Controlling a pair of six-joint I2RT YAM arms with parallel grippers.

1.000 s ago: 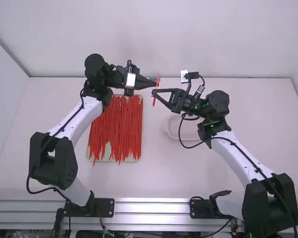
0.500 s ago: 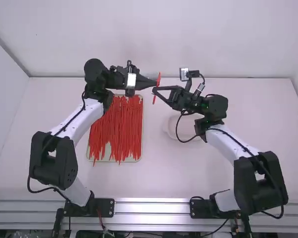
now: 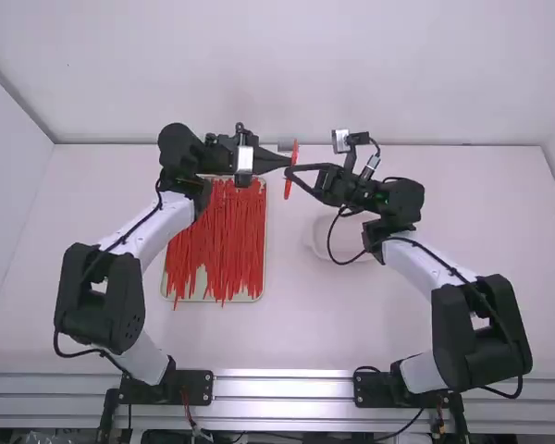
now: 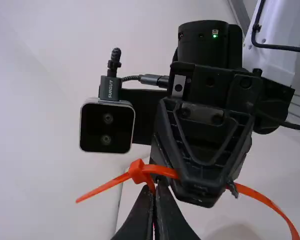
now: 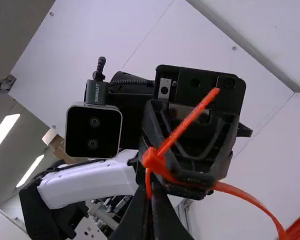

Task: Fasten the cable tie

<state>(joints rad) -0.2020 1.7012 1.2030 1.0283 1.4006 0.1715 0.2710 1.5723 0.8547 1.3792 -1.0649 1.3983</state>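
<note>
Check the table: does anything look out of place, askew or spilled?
Nothing spilled or damaged. The pile of red cable ties is slightly untidy: a few ends overhang the near left corner of its board. One cable tie is held above the table.

A pale board [image 3: 255, 293] (heaped with loose red ties [image 3: 217, 236]) lies near a white dish [image 3: 313, 248].

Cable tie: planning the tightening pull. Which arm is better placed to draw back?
Right, slightly: left gripper and right gripper both clamp the cable tie, but the left arm overhangs the spare ties.
</note>
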